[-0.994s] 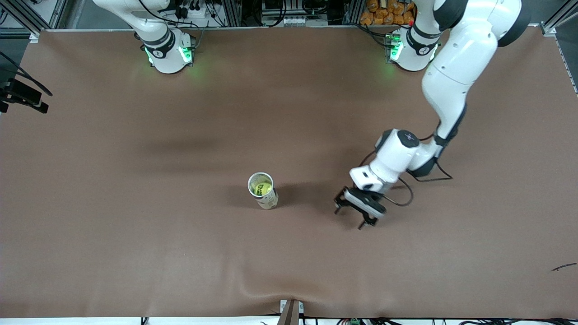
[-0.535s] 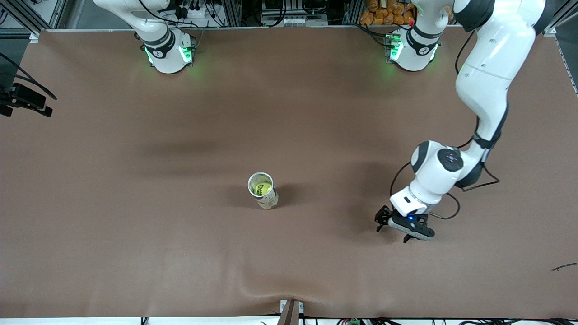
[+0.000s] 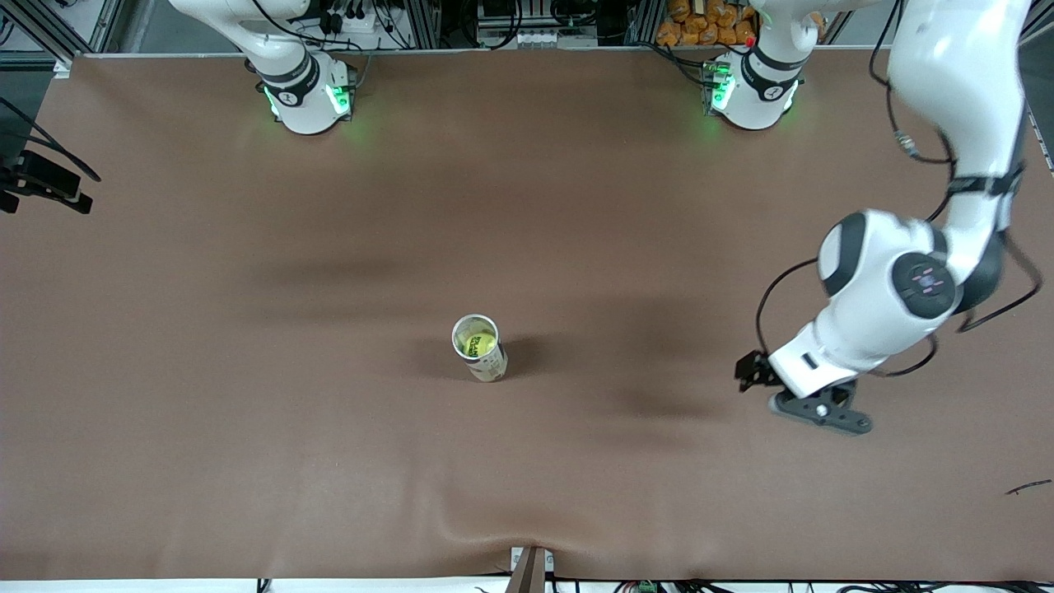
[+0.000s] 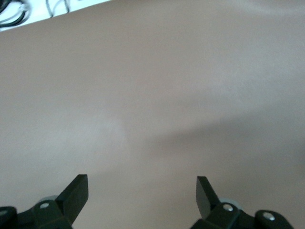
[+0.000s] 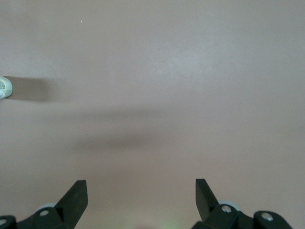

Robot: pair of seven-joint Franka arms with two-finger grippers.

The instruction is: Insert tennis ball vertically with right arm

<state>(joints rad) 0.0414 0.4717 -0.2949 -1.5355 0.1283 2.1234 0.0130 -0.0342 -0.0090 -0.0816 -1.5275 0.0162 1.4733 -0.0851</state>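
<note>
A yellow-green tennis ball (image 3: 478, 343) sits inside a pale upright can (image 3: 487, 364) at the middle of the brown table. My left gripper (image 3: 792, 399) hangs over bare table toward the left arm's end, well apart from the can. Its fingers (image 4: 76, 191) are wide open and empty in the left wrist view. Of the right arm only the base, lower link (image 3: 280, 58) and gripper fingers show in the front view. In the right wrist view my right gripper (image 5: 141, 193) is open and empty over bare table, and the can's pale edge (image 5: 4, 88) shows at the border.
My right gripper (image 3: 41, 177) sticks in at the table edge at the right arm's end. A small dark scrap (image 3: 1028, 487) lies near the left arm's end. The mat has a wrinkle (image 3: 494, 527) by a clamp (image 3: 531, 568) at the edge nearest the front camera.
My left gripper has moved away from the can toward the left arm's end of the table, and the arm has swung out with it. The can and ball have not moved.
</note>
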